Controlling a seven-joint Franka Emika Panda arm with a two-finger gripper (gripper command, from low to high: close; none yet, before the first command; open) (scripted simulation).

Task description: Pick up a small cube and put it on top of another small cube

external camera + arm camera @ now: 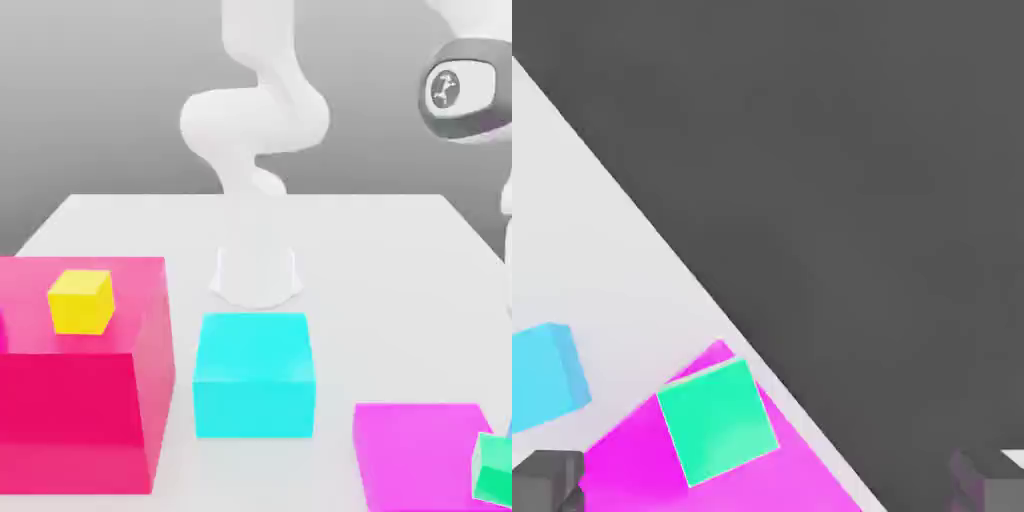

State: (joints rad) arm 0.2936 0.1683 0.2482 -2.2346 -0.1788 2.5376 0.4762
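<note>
A small green cube (717, 420) rests on a flat magenta block (632, 470), close to the table's edge; in the exterior view the green cube (493, 470) sits at the bottom right on that magenta block (420, 455). A small yellow cube (80, 300) sits on a big pink block (70, 410) at the exterior view's left. A light blue cube (542, 385) lies on the table beside the magenta block. My gripper (768, 485) hangs above the green cube, open, with nothing between its dark fingertips (547, 480).
A large cyan cube (255, 385) stands mid-table in front of the arm's white base (256, 270). The white table (380, 250) ends just beyond the magenta block, with dark floor (892, 200) past the edge. An arm link (462, 90) hangs at the upper right.
</note>
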